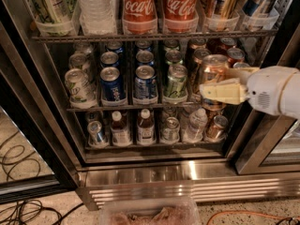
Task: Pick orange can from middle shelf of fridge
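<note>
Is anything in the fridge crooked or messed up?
Nothing spilled or broken. Only the orange can, at the right of the middle shelf, sits higher than the front cans beside it, with the gripper right at it.

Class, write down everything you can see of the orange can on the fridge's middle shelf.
The orange can is shiny amber metal with a silver lid. It is upright at the front right of the middle shelf, beside a green can. The gripper, reaching in from the right, seems closed around it, one cream finger crossing its lower body.
</note>
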`<state>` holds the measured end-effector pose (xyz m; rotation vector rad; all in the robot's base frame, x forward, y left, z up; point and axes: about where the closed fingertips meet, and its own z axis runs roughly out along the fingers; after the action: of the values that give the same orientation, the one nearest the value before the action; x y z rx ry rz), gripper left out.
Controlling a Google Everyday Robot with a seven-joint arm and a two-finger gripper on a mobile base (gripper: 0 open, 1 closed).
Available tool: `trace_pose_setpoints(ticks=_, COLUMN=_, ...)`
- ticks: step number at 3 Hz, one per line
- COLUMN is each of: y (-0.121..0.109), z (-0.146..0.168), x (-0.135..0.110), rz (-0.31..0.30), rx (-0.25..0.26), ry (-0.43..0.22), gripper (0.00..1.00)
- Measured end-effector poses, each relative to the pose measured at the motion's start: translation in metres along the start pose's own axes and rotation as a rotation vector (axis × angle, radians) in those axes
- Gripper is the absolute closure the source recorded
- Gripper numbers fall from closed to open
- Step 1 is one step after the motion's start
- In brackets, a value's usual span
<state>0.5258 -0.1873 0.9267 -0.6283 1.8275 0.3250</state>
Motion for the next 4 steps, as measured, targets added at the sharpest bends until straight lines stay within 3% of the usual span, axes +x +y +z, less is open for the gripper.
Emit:
trace_pose_setpoints(ticks=1, y=-0.012, z=-0.005, x=-0.002, rz=0.048, rx=-0.108, ry=0.023, gripper=1.0)
trace_pose_setpoints(ticks=2, y=0.006, z=-0.009, x=-0.007, rz=0.063, rx=-0.263, ry=0.035, gripper=1.0)
trace_pose_setpoints(ticks=4, y=0.071, z=-0.025, x=-0.006, rz=0.077, rx=-0.627, ry=0.065, gripper=1.0)
